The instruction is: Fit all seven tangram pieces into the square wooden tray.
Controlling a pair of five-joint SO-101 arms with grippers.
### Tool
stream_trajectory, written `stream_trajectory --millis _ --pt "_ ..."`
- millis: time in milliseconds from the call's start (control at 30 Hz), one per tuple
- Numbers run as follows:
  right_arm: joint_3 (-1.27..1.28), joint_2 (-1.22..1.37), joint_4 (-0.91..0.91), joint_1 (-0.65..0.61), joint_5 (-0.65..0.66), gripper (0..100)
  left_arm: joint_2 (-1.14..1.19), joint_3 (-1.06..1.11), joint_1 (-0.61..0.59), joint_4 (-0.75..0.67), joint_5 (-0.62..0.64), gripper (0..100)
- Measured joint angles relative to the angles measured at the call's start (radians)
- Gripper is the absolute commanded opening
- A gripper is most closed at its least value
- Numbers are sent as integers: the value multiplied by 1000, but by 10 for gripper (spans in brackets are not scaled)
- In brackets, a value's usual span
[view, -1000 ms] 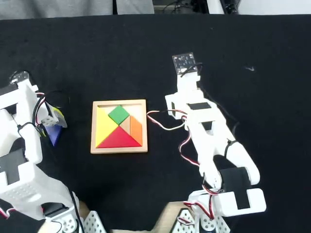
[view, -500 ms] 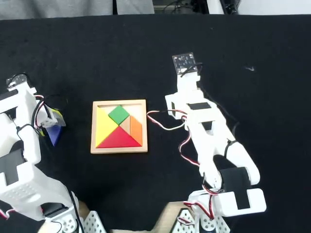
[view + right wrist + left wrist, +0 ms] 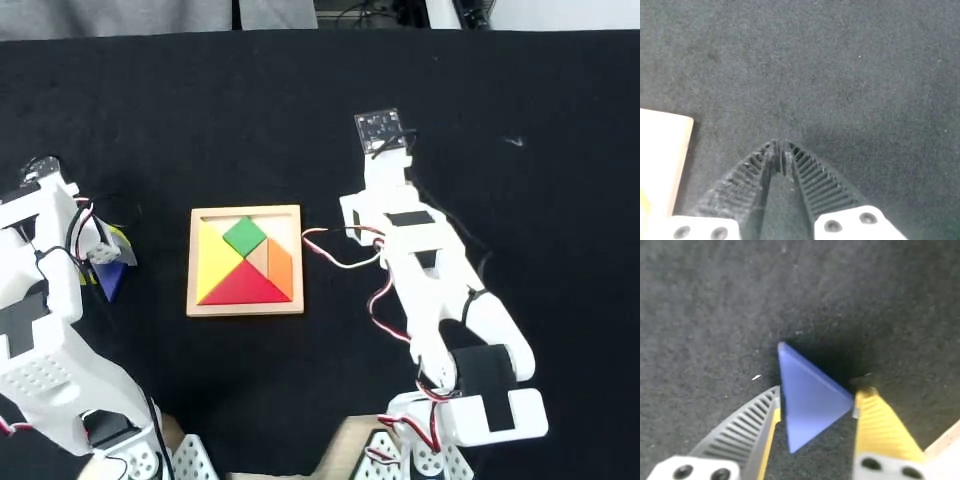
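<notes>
Left hand (image 3: 818,391) pinches the blue triangle (image 3: 807,400). The long edge lies flat along the ribbed grey finger (image 3: 755,415), the opposite corner butts the yellow finger (image 3: 880,420), and one sharp tip pokes forward past both fingertips. Grip looks light, corner-on-one-side, so the piece could likely swivel.

Key relation: the tray (image 3: 245,210) lies well apart from the left hand (image 3: 100,250), off to the side where the other arm stands, with bare black surface (image 3: 160,150) between them. The tray sits between the two hands, and the left hand is the one carrying the piece. In the high view the blue triangle (image 3: 112,278) hangs just under that hand, nowhere near the tray.

Inside the tray are a yellow triangle (image 3: 213,265), a red triangle (image 3: 245,288), a green square (image 3: 244,236) and an orange piece (image 3: 281,268). Pale gaps seem to remain along the tray edge farthest from the arm bases, though their exact shape can't be told. The piece probably needs turning to match a gap.

Right hand (image 3: 779,150) has its fingers pressed together and holds nothing, over bare surface with the tray corner (image 3: 662,150) just beside it
</notes>
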Motion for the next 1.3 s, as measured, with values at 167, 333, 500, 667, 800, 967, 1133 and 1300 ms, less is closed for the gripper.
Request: stream_trajectory --millis 167,333,500,667,800,967,1133,1300 --pt "0 0 0 0 0 18 0 -2 2 0 0 127" --pt "0 0 0 0 0 18 0 -14 2 17 0 124" --pt "0 0 0 0 0 18 3 -130 -3 161 2 123" --pt "0 0 0 0 0 18 3 -227 -3 273 2 123" --pt "0 0 0 0 0 18 5 -281 2 350 2 123" --pt "0 0 0 0 0 18 -64 -290 71 430 18 123" --pt "0 0 0 0 0 18 -198 -290 155 451 107 123" --pt "9 -37 8 0 0 18 -253 -290 315 454 236 123"
